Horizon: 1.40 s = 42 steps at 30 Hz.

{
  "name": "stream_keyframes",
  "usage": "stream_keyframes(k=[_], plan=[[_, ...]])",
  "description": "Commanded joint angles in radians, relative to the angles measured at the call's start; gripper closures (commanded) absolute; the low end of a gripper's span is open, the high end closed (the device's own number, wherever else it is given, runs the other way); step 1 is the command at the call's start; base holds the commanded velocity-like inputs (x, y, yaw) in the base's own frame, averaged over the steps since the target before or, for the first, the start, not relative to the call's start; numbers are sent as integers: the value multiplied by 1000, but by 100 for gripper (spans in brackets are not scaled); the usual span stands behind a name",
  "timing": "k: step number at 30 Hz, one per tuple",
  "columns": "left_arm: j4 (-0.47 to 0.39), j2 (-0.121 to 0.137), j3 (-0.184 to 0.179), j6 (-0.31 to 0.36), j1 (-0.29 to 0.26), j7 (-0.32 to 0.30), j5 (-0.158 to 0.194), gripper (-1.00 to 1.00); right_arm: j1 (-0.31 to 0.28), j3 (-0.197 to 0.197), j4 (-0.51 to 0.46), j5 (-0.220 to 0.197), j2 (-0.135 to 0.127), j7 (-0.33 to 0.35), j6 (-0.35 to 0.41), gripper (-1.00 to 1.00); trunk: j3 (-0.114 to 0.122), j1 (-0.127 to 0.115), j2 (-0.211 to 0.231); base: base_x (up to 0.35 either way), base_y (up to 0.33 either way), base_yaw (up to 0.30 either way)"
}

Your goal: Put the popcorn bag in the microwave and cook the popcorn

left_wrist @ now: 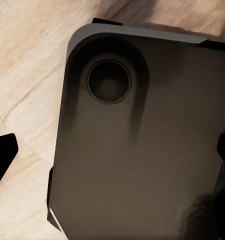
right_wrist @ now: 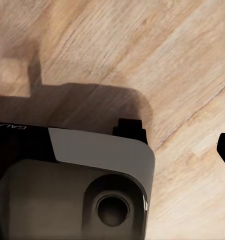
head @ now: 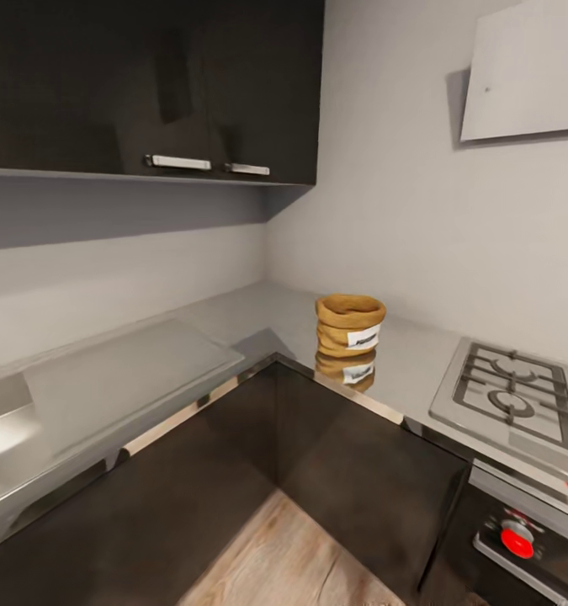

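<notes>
The popcorn bag (head: 349, 326) sits upright on the corner of the surface (head: 233, 324), beside the stove (head: 512, 396). It has a white label (head: 363, 338), text too blurry to read. My end effectors hang over my base (left_wrist: 142, 150) and wood floor (right_wrist: 142, 55); fingertips (left_wrist: 2, 152) far apart, both released. "GALA..." shows on the base.

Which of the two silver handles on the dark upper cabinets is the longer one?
The left handle, on the wider door. It is visibly longer than the right handle, which sits closer to the corner of the wall.
</notes>
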Motion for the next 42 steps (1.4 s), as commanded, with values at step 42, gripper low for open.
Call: stream_keyframes(k=[42], plan=[[0,0,1,-5,0,-1,6,-100,-1,-9,1,8,-1,1,0,-100,-1,0,-1,47,98,-143]])
